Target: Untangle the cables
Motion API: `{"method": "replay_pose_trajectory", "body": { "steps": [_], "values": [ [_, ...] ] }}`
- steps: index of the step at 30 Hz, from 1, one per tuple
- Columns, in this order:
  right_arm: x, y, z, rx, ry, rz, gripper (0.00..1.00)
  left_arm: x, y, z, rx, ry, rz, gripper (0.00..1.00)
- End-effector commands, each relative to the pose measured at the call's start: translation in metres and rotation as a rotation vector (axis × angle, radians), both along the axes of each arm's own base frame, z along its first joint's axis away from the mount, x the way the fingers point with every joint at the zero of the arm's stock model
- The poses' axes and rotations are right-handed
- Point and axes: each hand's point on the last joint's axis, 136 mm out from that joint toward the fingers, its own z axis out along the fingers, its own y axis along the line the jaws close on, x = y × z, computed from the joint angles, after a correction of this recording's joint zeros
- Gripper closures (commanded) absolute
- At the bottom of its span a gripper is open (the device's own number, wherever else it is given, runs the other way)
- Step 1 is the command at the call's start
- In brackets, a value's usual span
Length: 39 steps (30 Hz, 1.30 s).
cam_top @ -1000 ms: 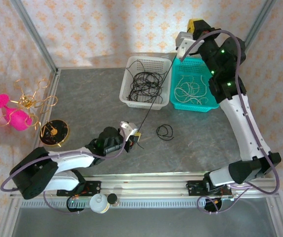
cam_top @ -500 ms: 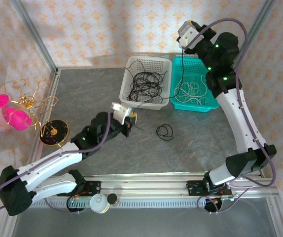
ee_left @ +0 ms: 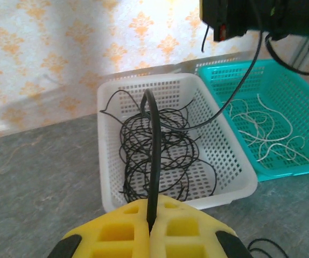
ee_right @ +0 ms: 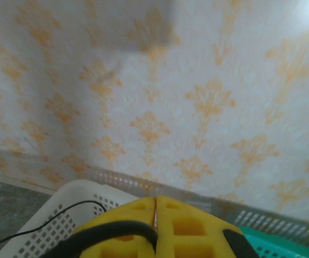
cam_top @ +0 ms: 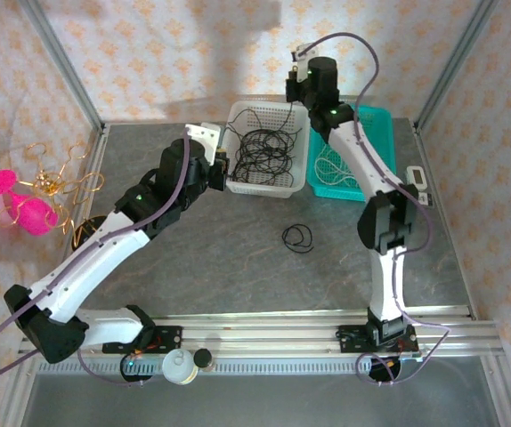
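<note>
Over the last second both arms swung across the grey table point(cam_top: 202, 267) and converged on the white basket point(cam_top: 238, 185). The left arm, which had been low over the middle of the table, reached out until the left gripper point(cam_top: 226, 167) sat at the basket's left wall. The right arm left its place above the teal basket point(cam_top: 355, 194) and folded over, putting the right gripper point(cam_top: 300, 78) high above the white basket's back rim.

Both pairs of fingers were pressed together, each pinching 1 end of the same black cable point(ee_left: 153, 161). In the left wrist view it rose out of the left gripper point(ee_left: 152, 223), bent over and ran slack up to the right gripper point(ee_left: 230, 24). The right wrist view showed it crossing the closed right gripper point(ee_right: 155, 215).

I read this as the freed strand being carried to the bin for its colour, with only the release left for this 1.

The black cables point(cam_top: 264, 149) in the white basket lay in loose overlapping coils, thin and springy, likely to snag. The white cables point(cam_top: 336, 165) lay in the teal basket in open curls. 1 small black loop point(cam_top: 297, 237) lay alone on the table, well apart from both baskets.
</note>
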Motion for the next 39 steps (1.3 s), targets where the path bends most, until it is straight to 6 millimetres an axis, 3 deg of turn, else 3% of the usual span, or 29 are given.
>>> {"method": "replay_pose_trajectory", "body": {
  "steps": [1, 6, 13, 18, 24, 27, 29, 31, 39],
  "values": [
    [0.022, -0.016, -0.007, 0.080, 0.006, -0.069, 1.00, -0.010, 0.021, 0.014, 0.033, -0.012, 0.057, 1.00],
    [0.046, -0.018, -0.045, 0.080, 0.027, -0.084, 1.00, -0.016, 0.026, 0.020, 0.017, -0.014, 0.068, 1.00],
    [0.064, -0.013, -0.110, 0.064, 0.092, -0.078, 1.00, -0.025, 0.030, 0.058, -0.042, -0.095, 0.054, 1.00],
    [0.070, -0.010, -0.137, 0.053, 0.112, -0.073, 1.00, -0.032, 0.030, 0.082, -0.061, -0.138, 0.028, 1.00],
    [0.073, -0.004, -0.166, -0.008, 0.127, -0.040, 1.00, -0.028, 0.029, 0.093, -0.044, -0.152, 0.028, 1.00],
    [0.069, 0.008, -0.169, -0.055, 0.114, 0.002, 0.98, -0.014, 0.024, 0.096, -0.030, -0.158, 0.047, 1.00],
    [0.067, 0.015, -0.170, -0.077, 0.108, 0.023, 0.77, 0.000, 0.017, 0.098, -0.014, -0.165, 0.056, 1.00],
    [0.064, 0.019, -0.168, -0.085, 0.108, 0.034, 0.62, 0.019, 0.010, 0.096, 0.014, -0.175, 0.085, 1.00],
    [0.040, 0.023, -0.165, -0.086, 0.155, 0.095, 0.39, 0.107, -0.017, 0.092, 0.097, -0.201, 0.181, 1.00]
  ]
}}
